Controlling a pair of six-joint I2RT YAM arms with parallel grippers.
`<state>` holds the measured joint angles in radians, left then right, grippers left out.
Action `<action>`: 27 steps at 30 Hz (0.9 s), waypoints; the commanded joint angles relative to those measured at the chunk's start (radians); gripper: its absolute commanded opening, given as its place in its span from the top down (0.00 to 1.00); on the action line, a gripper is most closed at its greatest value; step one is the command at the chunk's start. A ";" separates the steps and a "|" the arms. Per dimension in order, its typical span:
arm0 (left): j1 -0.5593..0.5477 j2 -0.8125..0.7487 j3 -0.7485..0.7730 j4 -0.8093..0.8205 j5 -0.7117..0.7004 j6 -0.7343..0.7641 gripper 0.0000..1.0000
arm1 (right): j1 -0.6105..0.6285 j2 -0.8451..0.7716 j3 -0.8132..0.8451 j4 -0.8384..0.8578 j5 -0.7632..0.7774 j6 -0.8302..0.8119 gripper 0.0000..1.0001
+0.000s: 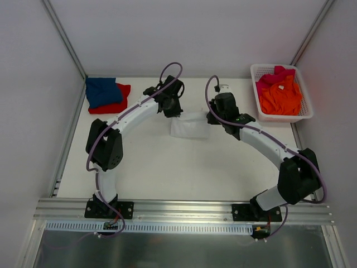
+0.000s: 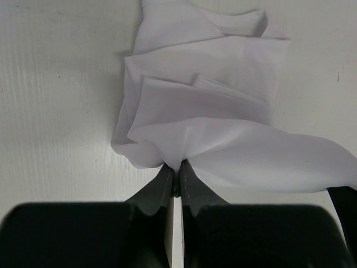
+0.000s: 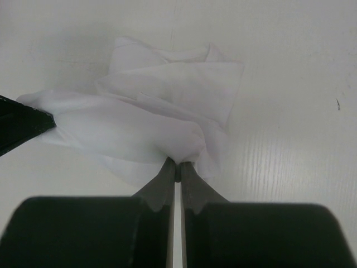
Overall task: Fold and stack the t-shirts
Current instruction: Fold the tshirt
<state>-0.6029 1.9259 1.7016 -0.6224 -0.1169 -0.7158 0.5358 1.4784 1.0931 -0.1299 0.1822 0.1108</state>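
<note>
- Tight pinch: the left gripper [image 2: 175, 168] clamped the white t-shirt [image 2: 212, 72] at its near edge.
- Likewise, the right gripper [image 3: 177, 167] nipped its opposite, rumpled side.

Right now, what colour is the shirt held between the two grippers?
White. The shirt shows best in the left wrist view.

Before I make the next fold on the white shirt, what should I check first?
1. Hold of left gripper on white t-shirt: ok, shut on an edge.
2. Hold of right gripper: ok, shut on another edge.
3. Cloth lying flat between the grips: not ok, bunched and creased.
4. Each grip catching every layer: cannot tell.
5. Stack spot, blue t-shirt on red t-shirt: ok, apart from both arms.
6. The orange t-shirt and pink t-shirt inside basket: ok.
</note>
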 commanded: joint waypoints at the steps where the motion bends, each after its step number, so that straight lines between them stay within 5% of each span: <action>1: 0.048 0.048 0.075 -0.023 -0.009 0.052 1.00 | -0.036 0.045 0.071 0.039 0.008 -0.030 1.00; 15: 0.130 0.235 0.253 -0.023 0.074 0.093 1.00 | -0.111 0.250 0.223 0.055 -0.010 -0.031 1.00; 27: 0.164 0.318 0.337 -0.022 0.111 0.098 1.00 | -0.155 0.293 0.189 0.079 0.046 0.013 1.00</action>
<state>-0.4805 2.2276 1.9862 -0.6098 0.0353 -0.6605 0.4259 1.7760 1.2797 -0.0711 0.1371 0.1177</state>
